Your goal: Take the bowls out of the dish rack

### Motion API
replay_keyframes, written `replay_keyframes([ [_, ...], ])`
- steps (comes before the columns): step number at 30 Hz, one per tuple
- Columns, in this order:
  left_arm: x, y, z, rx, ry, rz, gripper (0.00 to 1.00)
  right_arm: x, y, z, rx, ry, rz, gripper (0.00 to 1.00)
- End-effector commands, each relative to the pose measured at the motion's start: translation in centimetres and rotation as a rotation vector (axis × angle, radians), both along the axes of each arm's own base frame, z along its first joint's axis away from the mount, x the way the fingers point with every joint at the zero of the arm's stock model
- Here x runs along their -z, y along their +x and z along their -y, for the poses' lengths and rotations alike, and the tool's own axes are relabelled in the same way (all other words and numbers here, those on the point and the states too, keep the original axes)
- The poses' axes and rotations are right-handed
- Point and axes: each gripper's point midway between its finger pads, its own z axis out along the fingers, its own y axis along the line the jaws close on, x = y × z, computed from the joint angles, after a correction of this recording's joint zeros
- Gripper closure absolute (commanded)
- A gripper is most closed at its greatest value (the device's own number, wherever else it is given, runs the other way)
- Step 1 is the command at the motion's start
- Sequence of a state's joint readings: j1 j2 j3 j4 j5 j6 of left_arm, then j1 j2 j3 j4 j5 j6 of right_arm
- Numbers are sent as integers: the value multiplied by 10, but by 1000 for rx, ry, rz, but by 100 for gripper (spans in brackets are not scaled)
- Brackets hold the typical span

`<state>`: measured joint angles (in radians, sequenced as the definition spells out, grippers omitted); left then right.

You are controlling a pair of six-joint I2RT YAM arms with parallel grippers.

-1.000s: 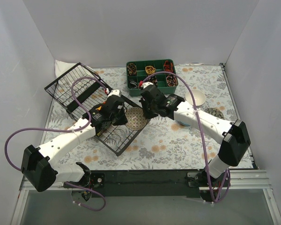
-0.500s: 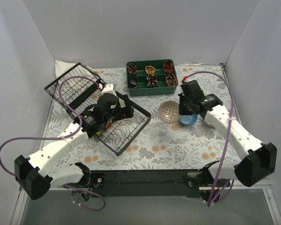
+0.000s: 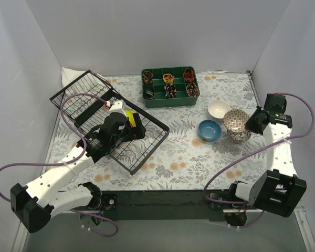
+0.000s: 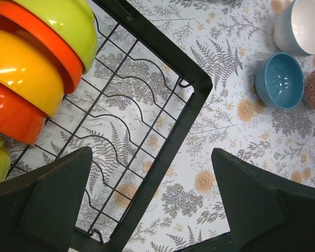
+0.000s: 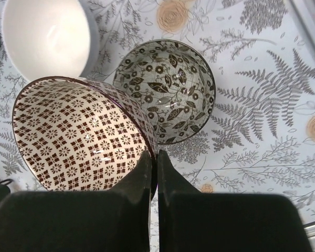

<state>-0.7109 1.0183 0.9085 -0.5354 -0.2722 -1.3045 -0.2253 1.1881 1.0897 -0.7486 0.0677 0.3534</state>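
Glossy bowls in lime, orange and red nest on edge in rack. Left claw spread above rack. Right claw pinches rim of mosaic bowl, partly over leaf bowl. Blue bowl and white bowl sit on bench.

Each arm is built from white tubular links joined by bulky black joint housings: left arm, right arm. A purple cable runs outside each arm in loose loops: left cable, right cable. Both bases sit on a black rail. The left pincer and right pincer each carry two matt dark, wedge-shaped fingers.
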Motion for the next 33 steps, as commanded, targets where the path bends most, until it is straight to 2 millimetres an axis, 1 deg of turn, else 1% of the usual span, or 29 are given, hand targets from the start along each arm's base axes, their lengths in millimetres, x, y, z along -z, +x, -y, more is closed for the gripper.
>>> replay_keyframes([
  [1,-1,-9,-7,6,4,6,2,4,27,15,75,149,107,99],
  [2,-1,-11,-8,6,3,4,2,8,28,19,88,159,106,99],
  [3,0,-12,-9,4,2,1,2,17,29,22,98,173,88,99],
  [5,0,-14,-10,2,-1,-4,2,21,31,31,129,199,97,99],
  [6,-1,-15,-11,1,-5,-1,2,29,30,33,142,211,84,99],
  [9,1,-17,-13,-5,-11,-5,2,38,32,42,163,232,95,99],
  [10,1,-17,-13,-8,-12,-5,2,47,29,39,162,256,82,99],
  [13,3,-18,-13,-12,-13,-13,2,60,29,36,165,280,66,99],
  [15,3,-18,-12,-9,-16,-17,2,63,29,36,169,285,68,99],
  [20,0,-16,-12,-11,-14,-14,2,75,22,36,178,275,39,98],
  [21,0,-16,-12,-10,-13,-13,2,76,20,38,184,264,35,95],
  [22,-1,-16,-11,-8,-13,-12,2,77,19,39,188,259,31,88],
  [25,-1,-15,-10,-6,-12,-14,2,79,16,40,188,240,25,79],
  [27,-1,-15,-9,-4,-12,-14,2,80,15,43,192,222,22,75],
  [28,-1,-15,-9,-4,-13,-16,2,81,14,44,193,215,19,70],
  [33,-1,-15,-8,-4,-18,-19,2,83,14,47,189,196,12,61],
])
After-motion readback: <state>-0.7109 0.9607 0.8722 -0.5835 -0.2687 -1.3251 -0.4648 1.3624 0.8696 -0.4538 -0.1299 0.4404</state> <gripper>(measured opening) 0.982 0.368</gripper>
